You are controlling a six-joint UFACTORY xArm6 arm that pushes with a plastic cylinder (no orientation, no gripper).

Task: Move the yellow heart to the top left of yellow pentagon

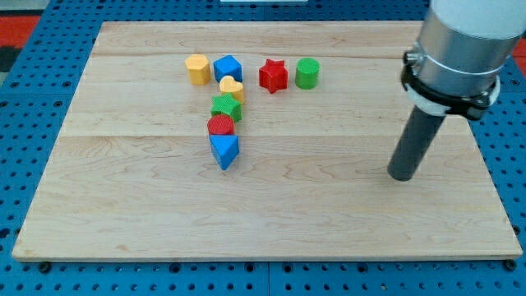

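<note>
The yellow heart point(232, 87) lies near the view's top centre-left, just below the blue cube point(228, 67) and touching the green block point(225, 107) under it. The yellow pentagon point(197, 69) stands to the upper left of the heart, next to the blue cube. My tip point(403, 175) rests on the board far to the view's right, well apart from all blocks.
A red round block point(220, 126) and a blue triangle point(223, 151) continue the column below the green block. A red star point(273, 76) and a green cylinder point(307, 73) sit right of the blue cube. The wooden board point(329, 222) lies on a blue pegboard.
</note>
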